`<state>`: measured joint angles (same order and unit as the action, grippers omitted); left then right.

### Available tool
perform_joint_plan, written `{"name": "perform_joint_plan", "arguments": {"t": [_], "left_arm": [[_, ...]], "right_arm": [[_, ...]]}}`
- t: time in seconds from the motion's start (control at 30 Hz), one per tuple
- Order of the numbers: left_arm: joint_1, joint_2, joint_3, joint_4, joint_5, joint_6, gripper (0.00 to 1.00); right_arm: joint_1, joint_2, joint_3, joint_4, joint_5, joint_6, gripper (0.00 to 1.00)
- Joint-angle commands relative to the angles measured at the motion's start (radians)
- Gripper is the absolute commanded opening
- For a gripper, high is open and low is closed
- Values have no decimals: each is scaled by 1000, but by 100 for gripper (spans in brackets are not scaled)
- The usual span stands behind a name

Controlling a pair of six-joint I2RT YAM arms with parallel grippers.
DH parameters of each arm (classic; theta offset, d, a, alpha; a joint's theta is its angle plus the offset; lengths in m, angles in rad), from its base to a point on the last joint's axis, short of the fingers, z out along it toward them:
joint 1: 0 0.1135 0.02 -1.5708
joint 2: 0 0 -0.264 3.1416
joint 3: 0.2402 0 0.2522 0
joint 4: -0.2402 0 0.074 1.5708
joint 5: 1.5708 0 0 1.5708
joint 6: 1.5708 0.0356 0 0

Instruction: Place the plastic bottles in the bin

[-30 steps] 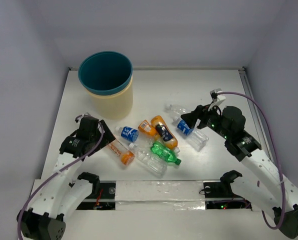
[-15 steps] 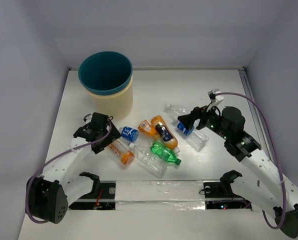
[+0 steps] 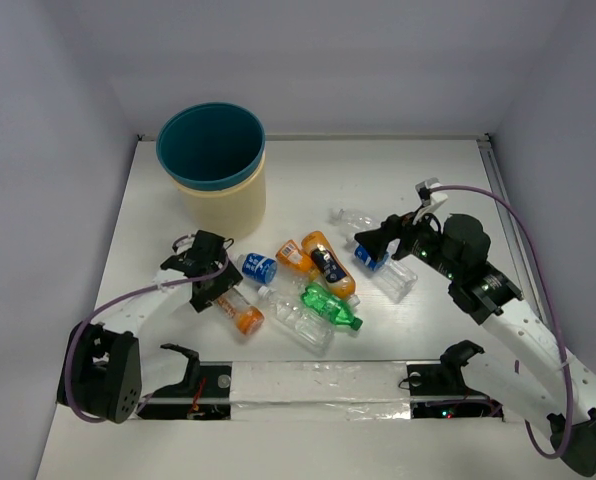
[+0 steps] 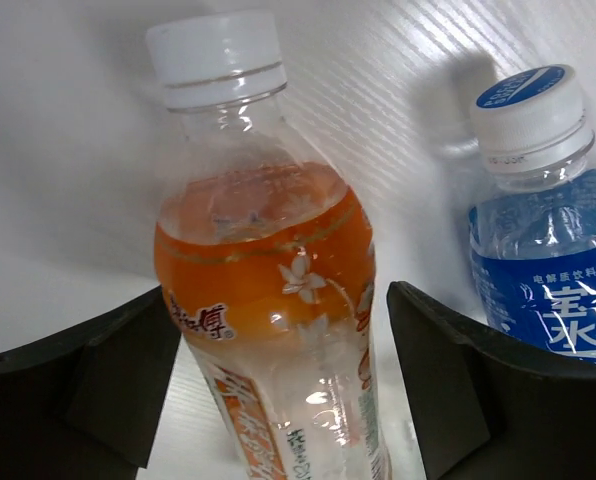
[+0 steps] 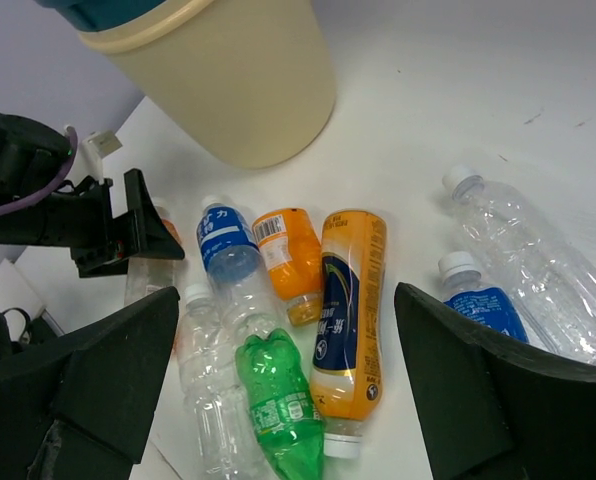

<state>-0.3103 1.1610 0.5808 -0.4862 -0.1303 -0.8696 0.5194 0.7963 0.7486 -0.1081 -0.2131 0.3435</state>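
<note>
At the far left the bin [image 3: 223,205] stands upright. We see only teal in the part of its inside that shows, so we judge that nothing has gone in yet.

Nearer us, the left gripper [image 4: 283,340] has its fingers spread wide either side of an orange bottle [image 4: 258,250] lying on the table [image 3: 428,180]. The pads are just beside the bottle and not pressing on it. A blue-labelled bottle [image 4: 543,240] lies close on its right.

In the middle lie the rest of the plastic bottles [image 3: 313,280], bunched and touching: two more orange ones, a green bottle [image 5: 278,400] and a clear one beside it.

On the right, the right gripper [image 5: 286,310] hangs above the table, jaws wide apart and holding nothing. Under it lie a clear bottle with a blue label [image 5: 483,305] and a plain clear bottle [image 5: 528,260].

We count about eight bottles, all on the table. The whole task is left, and the first grasp looks about to begin.
</note>
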Motion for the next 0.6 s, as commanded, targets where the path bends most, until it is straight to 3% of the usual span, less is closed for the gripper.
{"name": "perform_joint_plan", "arguments": {"t": [0.0,0.23,0.57], "left_arm": [[-12,-24,-19,40,-29,-29,78],[-12,-84,-45,57,-32,-48,47],[-12,-311,89,-166,-5,-36,41]], "right_arm": [[10,-11,-2,44,20,-12,93],[10,17,8,33,43,-11,91],[10,127,49,2,115,-17,84]]}}
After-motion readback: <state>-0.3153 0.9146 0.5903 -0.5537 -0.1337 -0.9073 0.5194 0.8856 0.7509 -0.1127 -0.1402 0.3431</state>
